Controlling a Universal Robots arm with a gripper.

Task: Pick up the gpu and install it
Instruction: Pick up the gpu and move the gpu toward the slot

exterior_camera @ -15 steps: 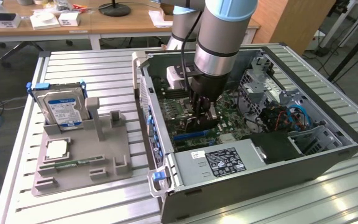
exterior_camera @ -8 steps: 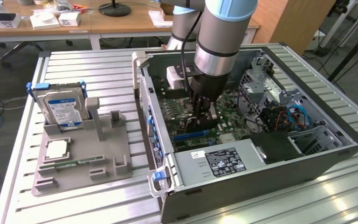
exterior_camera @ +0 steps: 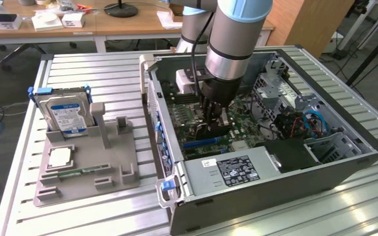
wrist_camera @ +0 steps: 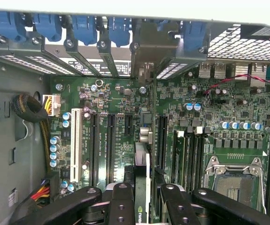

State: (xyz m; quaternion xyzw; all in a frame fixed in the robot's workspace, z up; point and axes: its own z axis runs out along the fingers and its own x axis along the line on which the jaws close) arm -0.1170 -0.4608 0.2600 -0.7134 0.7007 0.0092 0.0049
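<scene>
I have the tool down inside the open computer case, fingers clamped on the gpu — card held edge-on, right over the motherboard slots. Can't tell if it touches a slot. Hard drive stands in the grey holder on the bench — well apart.

Matt gpu, metal case, ribbed metal table

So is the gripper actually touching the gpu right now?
Touching. In the wrist view the gripper has its fingers closed against both sides of the gpu, seen edge-on.
</scene>
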